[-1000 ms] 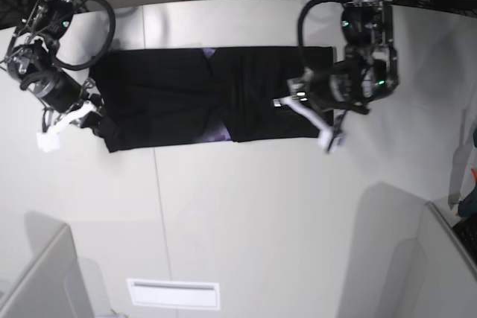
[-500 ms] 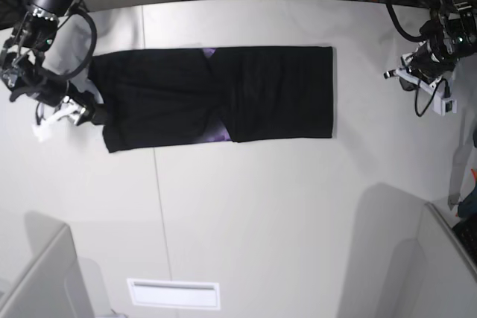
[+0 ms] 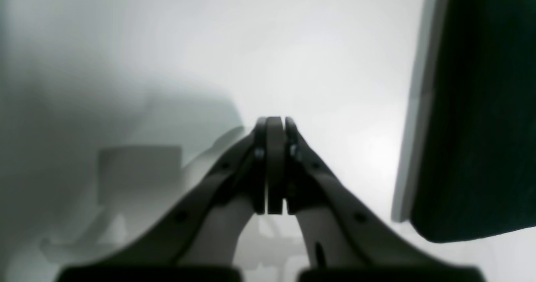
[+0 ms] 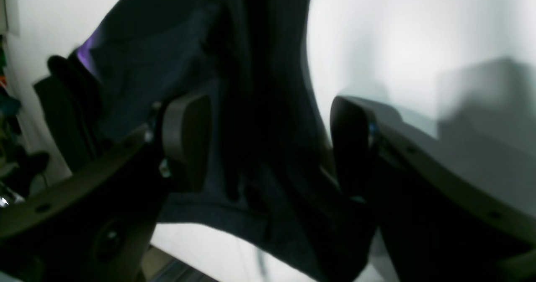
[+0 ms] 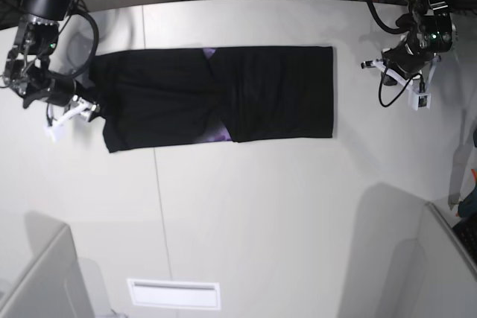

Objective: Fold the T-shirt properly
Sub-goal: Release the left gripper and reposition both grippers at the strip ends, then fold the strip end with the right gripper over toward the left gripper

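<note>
A: In the base view, where does the T-shirt (image 5: 220,98) lie?
B: Flat on the pale surface (image 5: 261,206), folded into a long black band, with a bit of purple print showing at the top edge and near the lower middle seam.
A: And the arms?
B: The right claw (image 5: 65,115) sits at the band's end on the view's left, just beside the cloth. The left claw (image 5: 406,83) is on the view's right, apart from the shirt.
A: On the left wrist camera, what shows?
B: The left claw (image 3: 274,165) has its jaws pressed together with nothing between them, above the bare surface (image 3: 251,43). A dark panel with a pale edge (image 3: 473,119) fills the right side; I cannot tell what it is.
A: And the right wrist camera?
B: The right claw (image 4: 272,144) stands spread wide, its pads either side of a ridge of the black T-shirt (image 4: 251,64). The fabric runs between the pads; whether they touch it is unclear. A purple patch peeks out at the left.
</note>
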